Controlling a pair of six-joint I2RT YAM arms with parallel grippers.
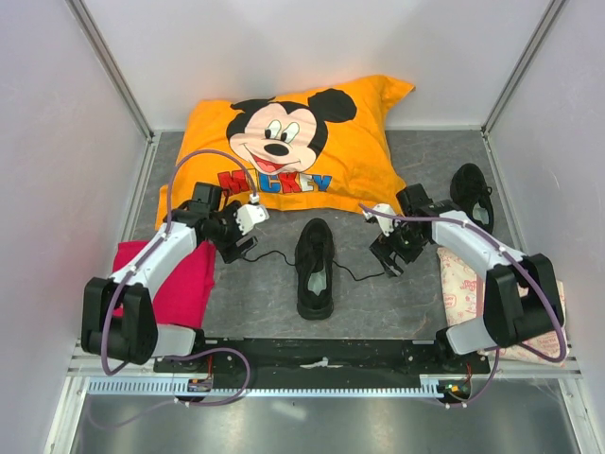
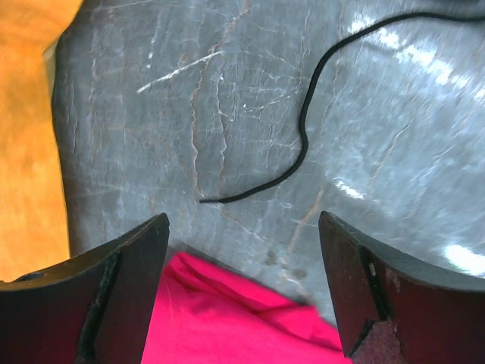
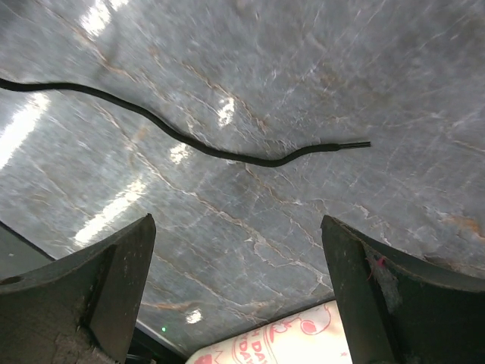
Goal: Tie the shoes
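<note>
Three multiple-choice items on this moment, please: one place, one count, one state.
1. The nearer shoe lies: A) in the middle of the scene B) in the far left corner C) hanging off the near edge.
2. Shoes in the top view: A) one B) two C) three.
3. The left gripper and right gripper are: A) open, empty B) shut, empty C) each gripping something.
Answers: 1 A, it sits midway in the top view. 2 B, a second shoe lies at the far right. 3 A, each wrist view shows jaws wide apart, with a loose lace lying ahead.
</note>
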